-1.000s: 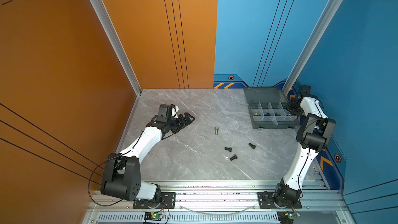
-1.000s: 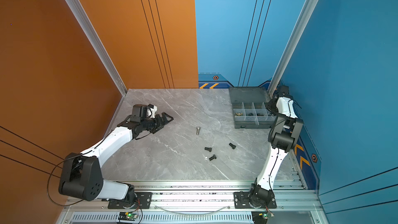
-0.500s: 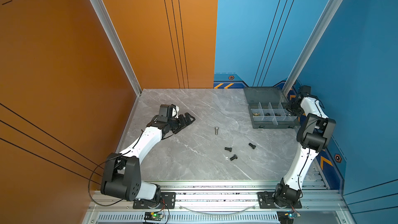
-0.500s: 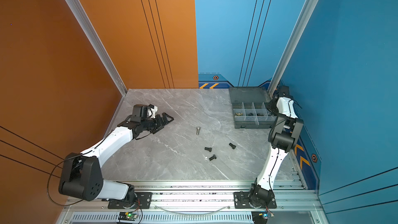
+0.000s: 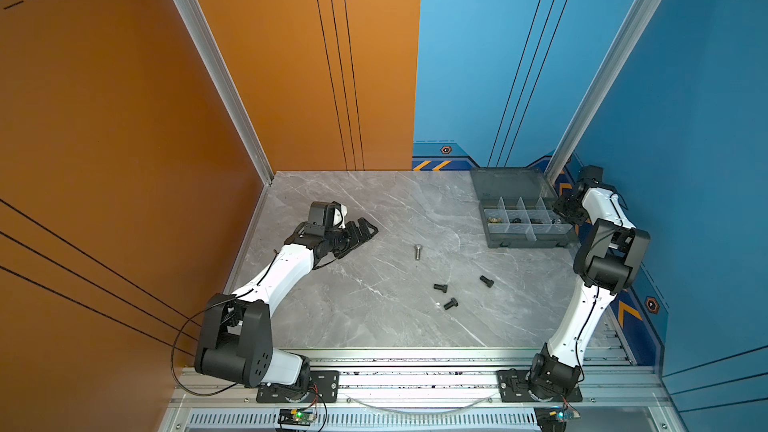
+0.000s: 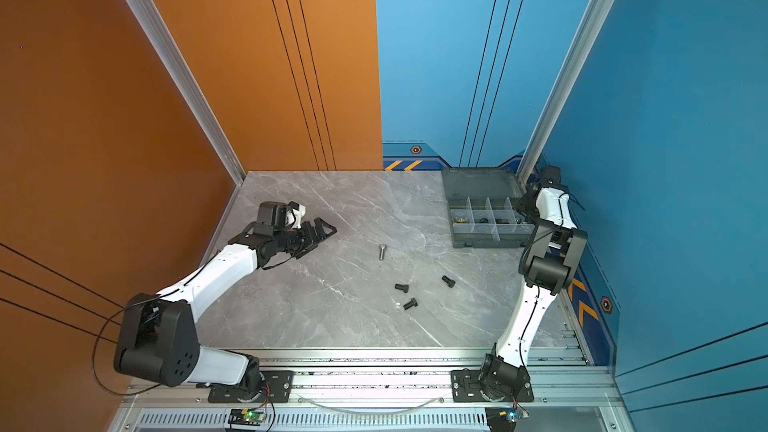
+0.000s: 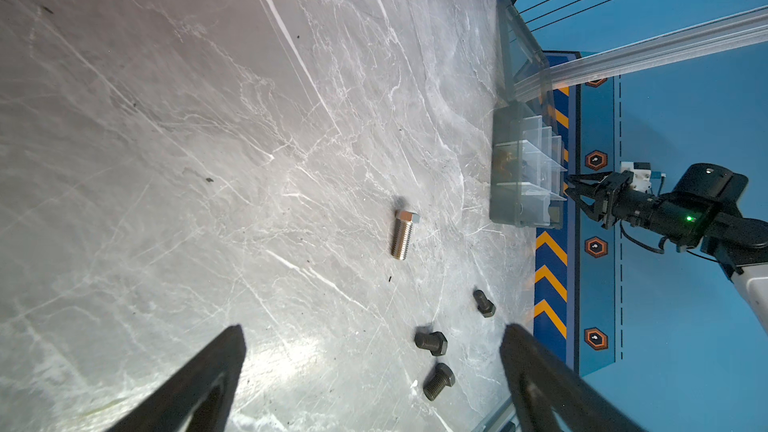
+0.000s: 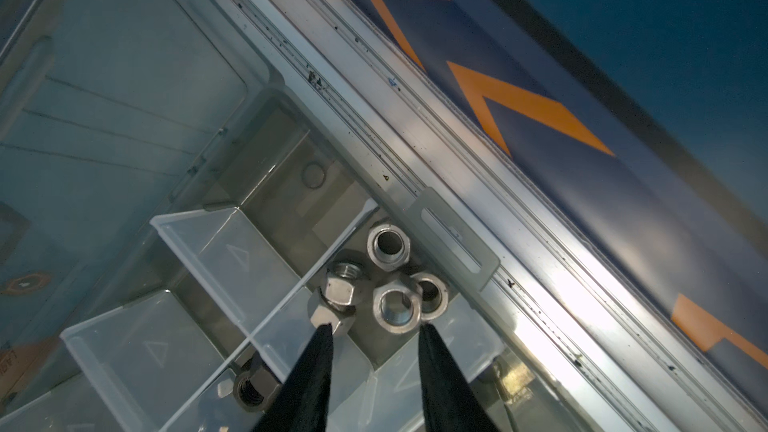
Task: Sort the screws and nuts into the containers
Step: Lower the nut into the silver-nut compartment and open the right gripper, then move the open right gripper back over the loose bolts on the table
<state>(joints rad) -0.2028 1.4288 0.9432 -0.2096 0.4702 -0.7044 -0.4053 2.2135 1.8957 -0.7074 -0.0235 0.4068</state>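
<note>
One silver screw (image 5: 418,251) (image 7: 404,234) and three black screws (image 5: 440,287) (image 5: 486,281) (image 5: 451,303) lie loose mid-table. The containers are compartments of a smoky-grey organiser box (image 5: 528,239) (image 6: 486,241) at the back right. My right gripper (image 8: 375,326) (image 5: 559,211) hangs over its right-end compartment, open, with nothing between its fingers. Several silver nuts (image 8: 392,309) lie there just past the tips. A black nut (image 8: 253,388) sits in the neighbouring compartment, and brass nuts (image 5: 494,218) in the left one. My left gripper (image 5: 368,228) (image 7: 374,328) hangs open over the table at the left, empty.
The box's lid (image 5: 509,184) lies open flat behind the compartments. An aluminium rail (image 8: 457,151) and the blue wall run close along the box's right side. A corner post (image 5: 559,160) rises just behind it. The orange wall bounds the table on the left.
My right gripper's jaws have parted over the box's end compartment. Neither arm nor any loose screw has shifted in the top views.
</note>
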